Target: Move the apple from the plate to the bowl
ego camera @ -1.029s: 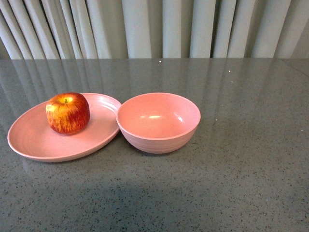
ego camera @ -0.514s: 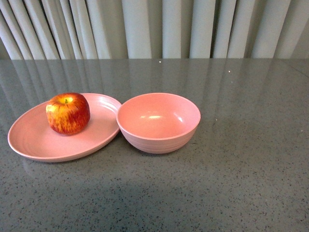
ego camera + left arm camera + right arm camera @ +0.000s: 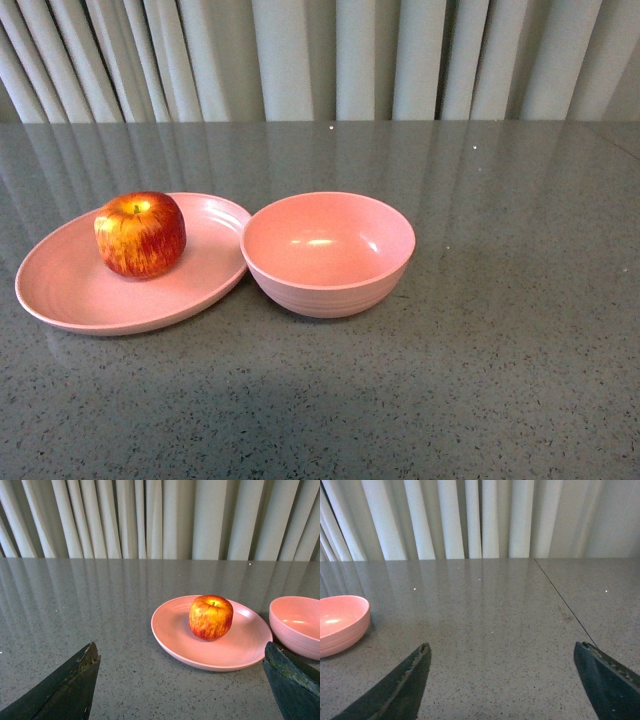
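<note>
The red apple with yellow streaks stands upright on the shallow pink plate at the table's left. The deep pink bowl sits just right of the plate, rims nearly touching, with nothing inside. Neither arm shows in the front view. In the left wrist view the apple and plate lie ahead of my open left gripper, well short of it, with the bowl at the edge. My right gripper is open over bare table, the bowl off to one side.
The grey speckled tabletop stretches around the dishes. Pale curtains hang behind its far edge. A thin dark seam runs across the table in the right wrist view.
</note>
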Robot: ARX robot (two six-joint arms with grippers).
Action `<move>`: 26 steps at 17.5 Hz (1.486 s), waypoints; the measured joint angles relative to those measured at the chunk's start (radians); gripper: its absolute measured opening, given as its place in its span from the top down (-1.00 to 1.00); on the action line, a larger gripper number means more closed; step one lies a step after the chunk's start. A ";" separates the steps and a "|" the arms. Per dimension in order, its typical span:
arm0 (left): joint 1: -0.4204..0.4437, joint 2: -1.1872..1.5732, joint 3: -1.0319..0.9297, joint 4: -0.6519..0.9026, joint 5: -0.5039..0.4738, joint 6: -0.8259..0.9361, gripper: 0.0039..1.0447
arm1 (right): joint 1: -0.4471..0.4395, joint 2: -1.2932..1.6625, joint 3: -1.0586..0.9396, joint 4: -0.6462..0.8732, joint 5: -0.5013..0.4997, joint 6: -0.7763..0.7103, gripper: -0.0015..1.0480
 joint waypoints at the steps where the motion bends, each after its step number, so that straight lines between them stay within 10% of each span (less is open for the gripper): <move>1: 0.000 0.000 0.000 0.000 0.000 0.000 -0.88 | 0.000 0.000 0.000 0.000 0.000 0.000 -0.78; 14: 0.000 0.000 0.000 0.000 0.000 0.000 -0.88 | 0.000 0.000 0.000 0.000 0.000 0.000 -0.87; 18: -0.073 0.149 0.102 -0.231 -0.109 -0.077 -0.88 | 0.000 0.000 0.000 0.001 0.000 -0.001 -0.87; 26: -0.066 0.734 0.268 0.314 0.070 -0.035 -0.88 | 0.000 0.000 0.000 0.001 0.000 0.000 -0.87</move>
